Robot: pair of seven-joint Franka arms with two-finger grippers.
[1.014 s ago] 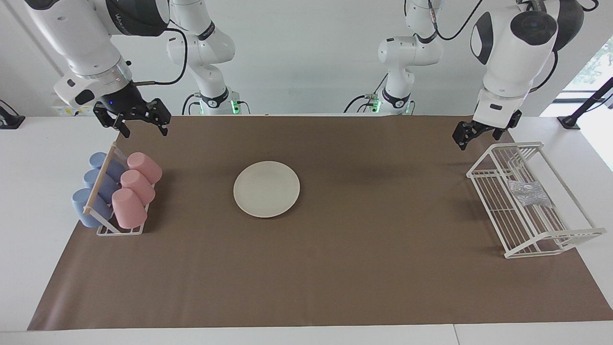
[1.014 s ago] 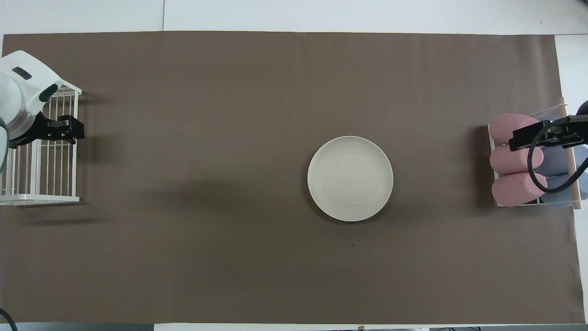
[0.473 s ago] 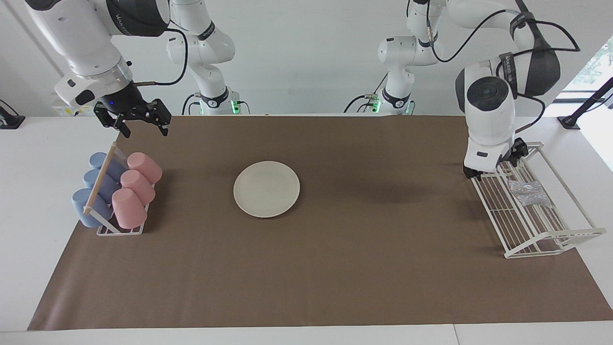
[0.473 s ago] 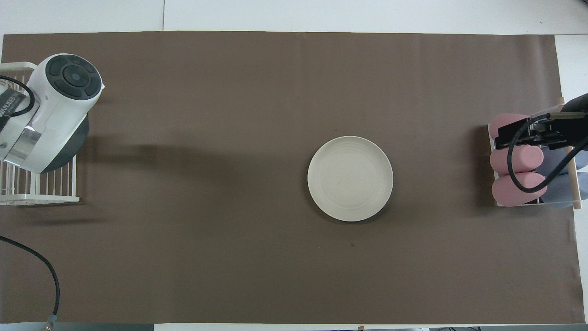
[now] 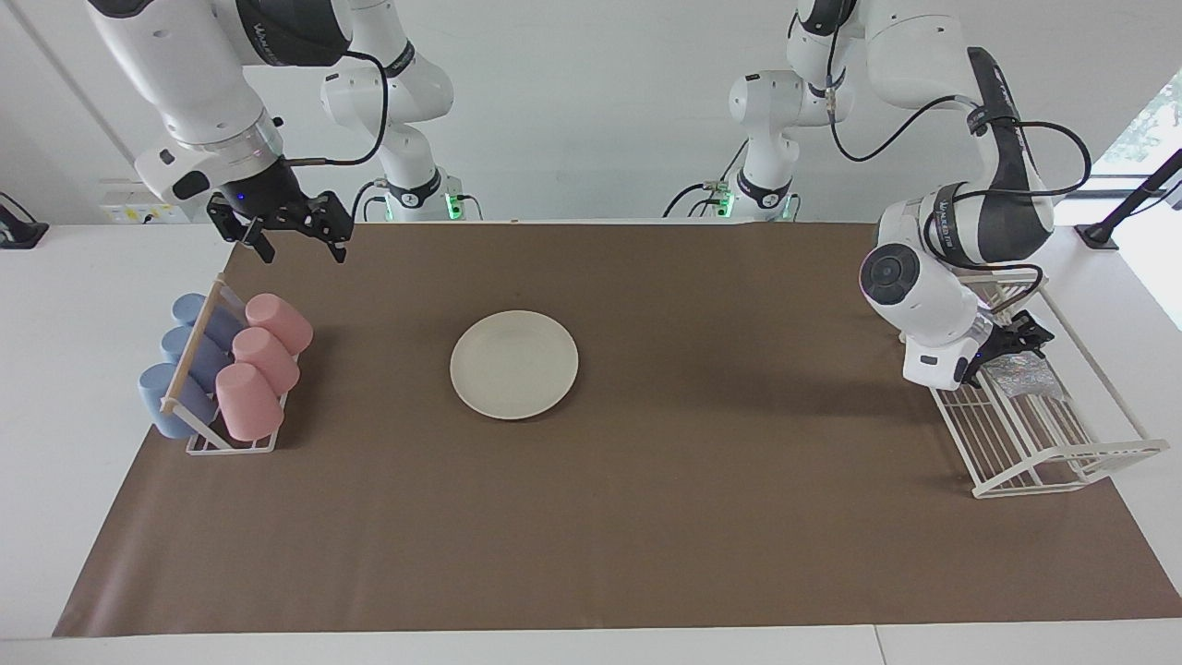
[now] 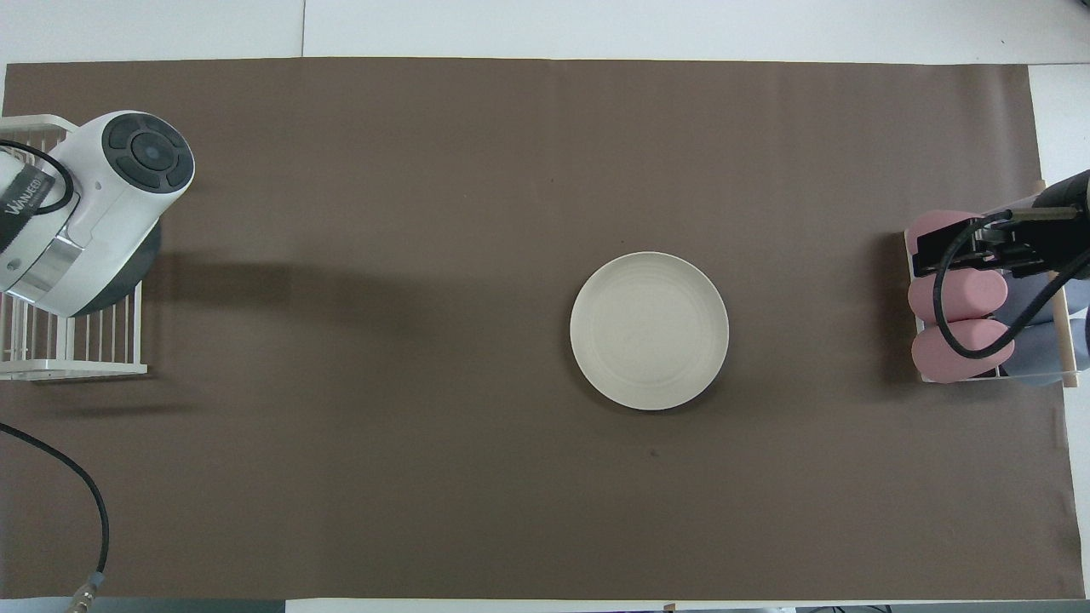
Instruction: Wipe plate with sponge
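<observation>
Left hand [image 5: 1016, 344] down in the wire rack [image 5: 1043, 434], at the sponge [image 5: 1020, 377].
Spread wide, gripping nothing; right hand [image 5: 294, 242] released, waiting above the table [image 5: 646, 517]; plate [image 5: 514, 364] bare.

High facing camera across the table, steep overhead camera, both sharing the brown mat [image 5: 646, 517]

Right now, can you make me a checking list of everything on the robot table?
Surface: brown mat covers the table.
Job's things: plate bare on the mat; sponge lies in the white wire rack.
Clutter: pink cups and blue cups in a holder.
Pincers: left pincer open, down at the sponge; right pincer open, waiting above the cups' end.
Cables: black ones on both arms.
Surroundings: white wall.
</observation>
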